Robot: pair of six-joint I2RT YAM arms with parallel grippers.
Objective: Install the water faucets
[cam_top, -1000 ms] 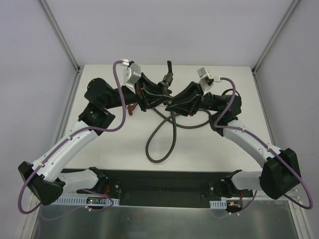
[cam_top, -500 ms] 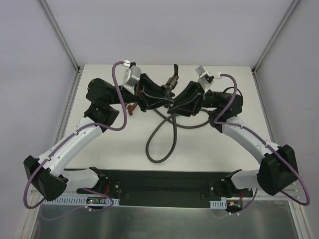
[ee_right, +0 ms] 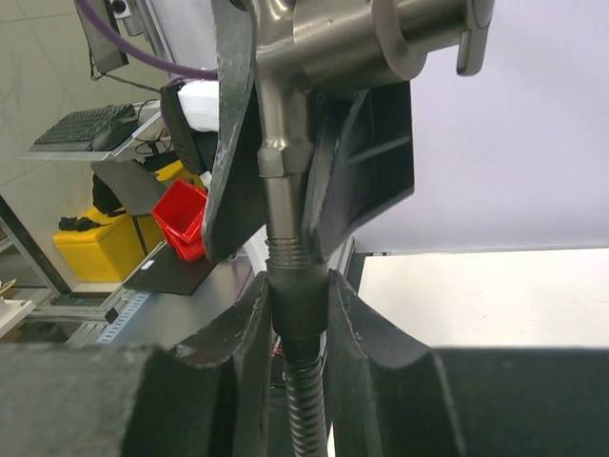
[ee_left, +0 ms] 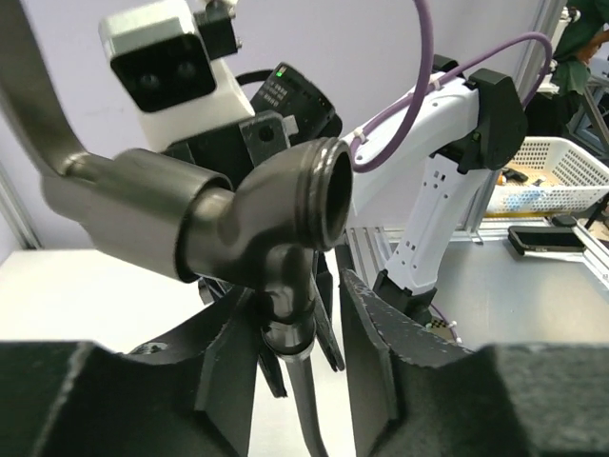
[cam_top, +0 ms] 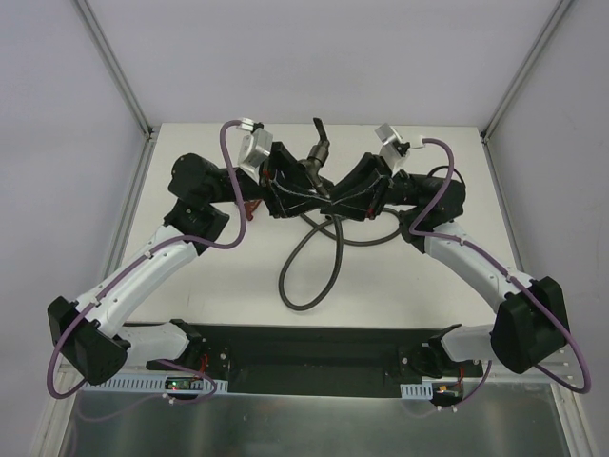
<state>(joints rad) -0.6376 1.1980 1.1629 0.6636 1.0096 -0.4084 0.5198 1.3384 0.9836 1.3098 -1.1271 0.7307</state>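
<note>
The grey-brown metal faucet [cam_top: 316, 155] with its lever handle stands up at the back centre, where both grippers meet. My left gripper [cam_top: 306, 188] is opening around the faucet's lower stem [ee_left: 285, 305]; its body and open spout [ee_left: 322, 195] fill the left wrist view. My right gripper [cam_top: 325, 203] is shut on the dark hose's end nut [ee_right: 300, 309], directly below the faucet's thread [ee_right: 285, 249]. The left gripper's fingers [ee_right: 233, 143] flank the stem above. A small red piece [cam_top: 249, 207] shows beside the left arm. Green and white faucets are out of view.
The long dark flexible hose [cam_top: 306, 271] loops on the white table [cam_top: 409, 286] below the grippers, towards the near edge. The table's back rim and side rails [cam_top: 143, 152] lie close behind the arms.
The faucet's lever tilted to the right half a second ago and now leans back to the left. The left wrist has turned with it. The right gripper has stayed on the hose nut.
</note>
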